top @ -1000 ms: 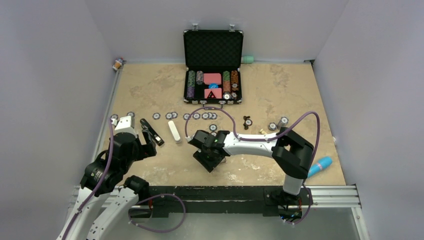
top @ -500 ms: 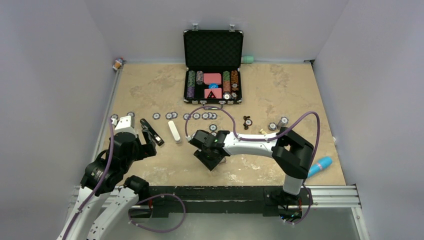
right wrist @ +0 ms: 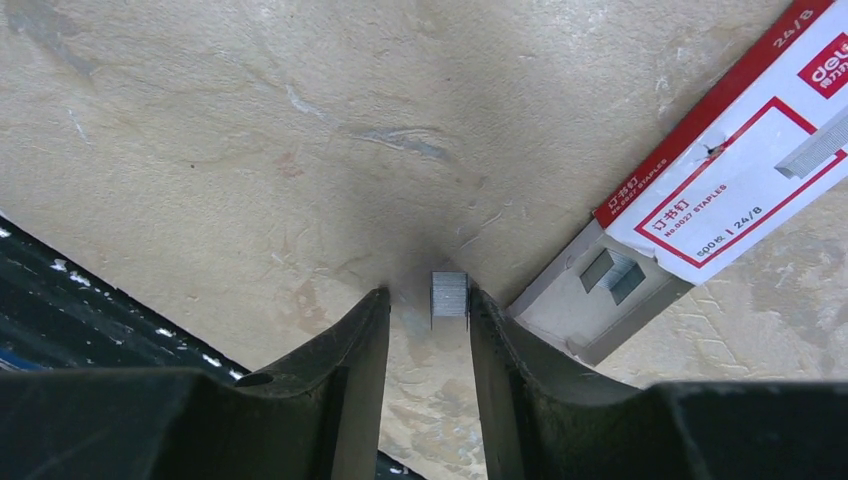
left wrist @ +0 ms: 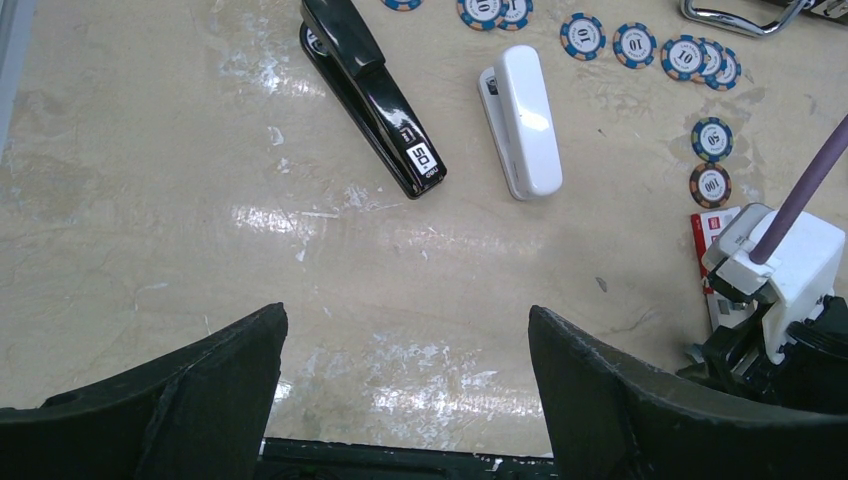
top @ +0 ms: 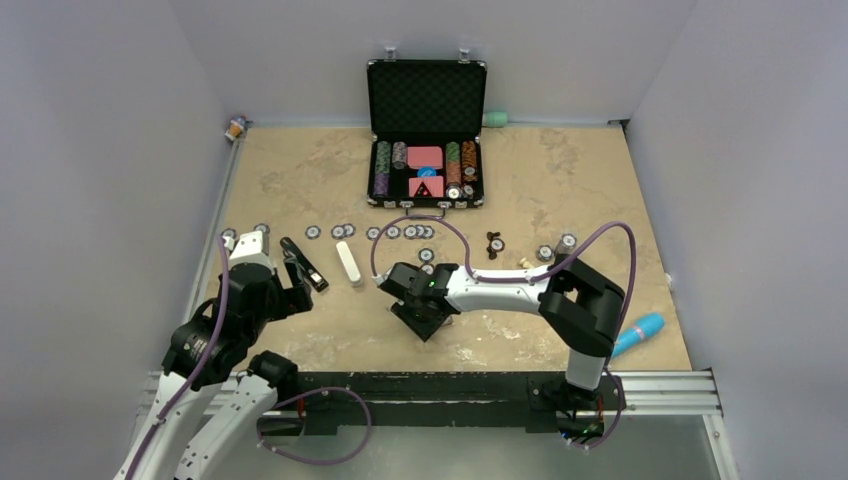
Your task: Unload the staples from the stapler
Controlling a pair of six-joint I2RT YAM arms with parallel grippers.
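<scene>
The black stapler (top: 303,264) lies closed on the table at the left, and in the left wrist view (left wrist: 370,95) it sits far ahead of the fingers. My left gripper (top: 292,287) (left wrist: 407,320) is wide open and empty, just near of the stapler. My right gripper (top: 425,318) (right wrist: 428,295) is low over the table's middle with its jaws narrowly open. A small silvery strip of staples (right wrist: 449,297) lies on the table between the fingertips, against the right finger (right wrist: 500,340). The left finger is apart from it.
A white oblong block (top: 347,263) (left wrist: 525,120) lies right of the stapler. An open staple box with a red-white label (right wrist: 720,190) sits right beside my right gripper. Poker chips (top: 400,232) lie in a row. An open chip case (top: 426,100) stands at the back. A blue cylinder (top: 640,333) lies at the right.
The right arm's elbow has shifted slightly left and its gripper has stayed almost in place. The left arm and the stapler have not moved.
</scene>
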